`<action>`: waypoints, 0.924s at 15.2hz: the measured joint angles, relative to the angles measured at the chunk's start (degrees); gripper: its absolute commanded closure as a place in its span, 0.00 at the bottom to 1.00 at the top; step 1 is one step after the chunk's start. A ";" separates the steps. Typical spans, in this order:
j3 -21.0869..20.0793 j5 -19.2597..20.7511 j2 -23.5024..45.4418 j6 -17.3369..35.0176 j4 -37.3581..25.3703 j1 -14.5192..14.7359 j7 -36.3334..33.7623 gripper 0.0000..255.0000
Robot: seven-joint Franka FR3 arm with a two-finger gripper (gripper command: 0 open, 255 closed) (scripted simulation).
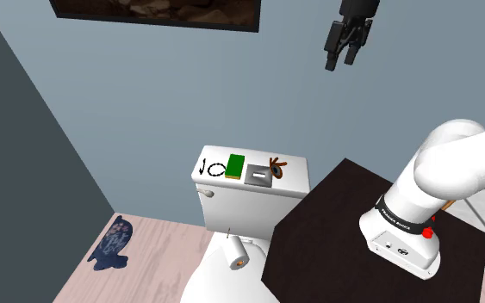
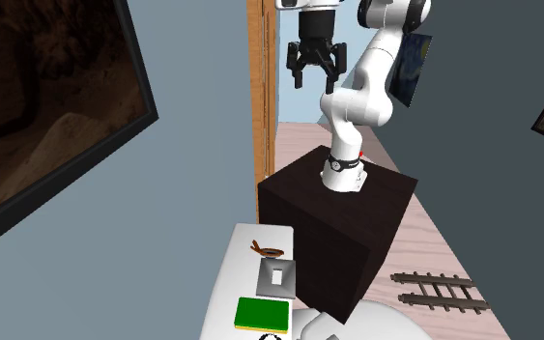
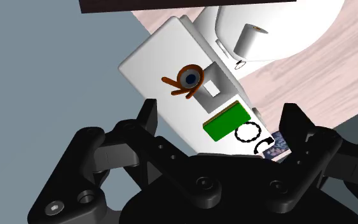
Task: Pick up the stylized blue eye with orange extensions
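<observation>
The blue eye with orange-brown extensions (image 1: pixel 276 165) lies on the white toilet tank lid (image 1: pixel 295 181), at the end nearest the dark stand. In the second exterior view the eye (image 2: pixel 268 251) sits at the lid's far end (image 2: pixel 244 266). My black gripper (image 1: pixel 345 45) hangs open high above the tank, near the wall, with nothing between its fingers. The second exterior view has the gripper (image 2: pixel 313 70) well above the stand. Seen from the wrist, the eye (image 3: pixel 187 79) is far beyond the open gripper (image 3: pixel 222 116).
A grey plate (image 1: pixel 258 176), a green block (image 1: pixel 235 165) and a black ring (image 1: pixel 214 169) share the lid. A paper roll (image 1: pixel 237 251) rests on the toilet below. The dark stand (image 1: pixel 361 232) adjoins the tank. A framed picture (image 1: pixel 154 10) hangs above; a blue item (image 1: pixel 113 243) lies on the floor.
</observation>
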State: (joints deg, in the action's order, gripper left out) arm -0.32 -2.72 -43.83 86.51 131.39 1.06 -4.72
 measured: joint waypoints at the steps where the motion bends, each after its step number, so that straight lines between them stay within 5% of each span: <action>1: 0.00 0.00 0.00 0.00 0.00 0.00 0.00 0.00; 14: -14.55 1.77 10.19 22.55 13.27 -3.86 -22.37 0.00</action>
State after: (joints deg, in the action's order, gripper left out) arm -14.87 -0.94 -33.65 109.07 144.65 -2.80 -27.09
